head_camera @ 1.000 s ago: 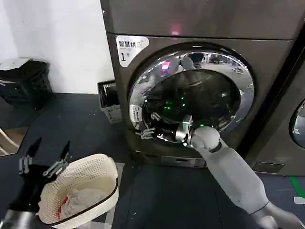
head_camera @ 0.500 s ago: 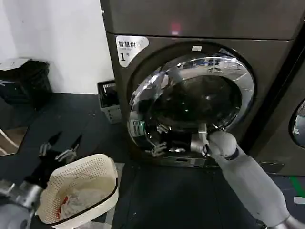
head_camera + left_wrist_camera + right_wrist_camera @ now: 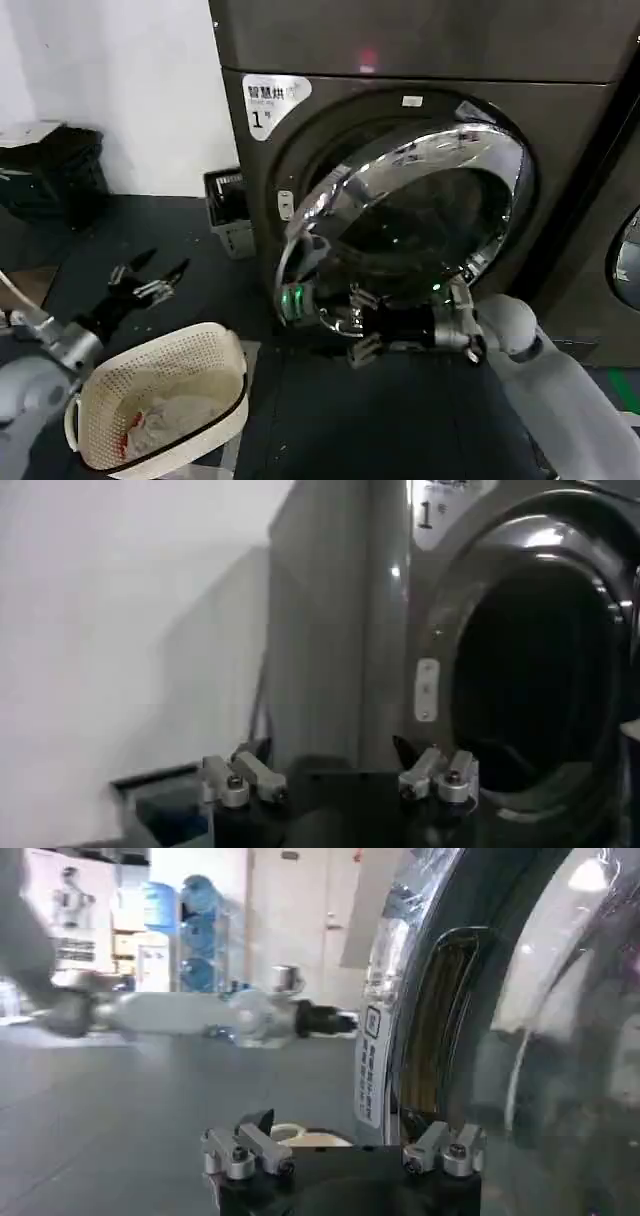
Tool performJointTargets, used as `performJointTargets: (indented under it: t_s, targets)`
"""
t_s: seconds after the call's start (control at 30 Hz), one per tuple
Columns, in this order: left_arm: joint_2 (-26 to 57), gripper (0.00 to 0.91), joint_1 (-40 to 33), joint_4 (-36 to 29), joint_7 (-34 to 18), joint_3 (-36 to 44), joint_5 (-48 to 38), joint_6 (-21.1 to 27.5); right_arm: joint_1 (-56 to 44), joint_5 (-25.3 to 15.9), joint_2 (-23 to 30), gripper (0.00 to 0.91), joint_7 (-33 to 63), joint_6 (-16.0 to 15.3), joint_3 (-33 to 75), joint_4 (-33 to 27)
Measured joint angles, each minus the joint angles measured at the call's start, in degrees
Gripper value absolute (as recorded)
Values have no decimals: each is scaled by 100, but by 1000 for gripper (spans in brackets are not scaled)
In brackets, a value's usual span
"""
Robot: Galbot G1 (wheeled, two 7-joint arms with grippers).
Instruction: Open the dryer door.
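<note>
The dryer (image 3: pixel 570 110) is a dark grey-brown front-loader with a white label marked "1" (image 3: pixel 272 100). The dryer door (image 3: pixel 425 160), chrome-rimmed with dark glass, hangs partly swung out, its free edge on the left. My right gripper (image 3: pixel 358 322) is at the door's lower free edge. In the right wrist view the gripper (image 3: pixel 345 1140) is open and the chrome rim (image 3: pixel 400 998) stands between its spread fingers. My left gripper (image 3: pixel 155 268) hovers open above the basket, left of the dryer. In the left wrist view that gripper (image 3: pixel 340 772) faces the dryer's left side edge, with the dark drum opening (image 3: pixel 530 680) off to the right.
A white woven basket (image 3: pixel 205 338) holding laundry sits on the floor at the front left. A small grey crate (image 3: pixel 228 210) stands against the wall beside the dryer. A black bin (image 3: pixel 55 170) is at the far left. A neighbouring machine (image 3: pixel 615 270) adjoins on the right.
The door has swung farther out from the dryer, and my right gripper has moved toward me with its edge. My left arm has moved down and reached toward the dryer.
</note>
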Motion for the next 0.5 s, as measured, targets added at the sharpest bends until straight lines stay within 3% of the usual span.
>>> performJointTargets:
  t_s: [0.2,0.5]
  targets:
    - [704,907,-811,738,65,644,-471,-15,-393,-1,-228,907,-322,-17,309,318]
    - [1409,907,-1795,1614,1020,1534,-1158,-86,-959,19,-455,907,-910,19,806,759]
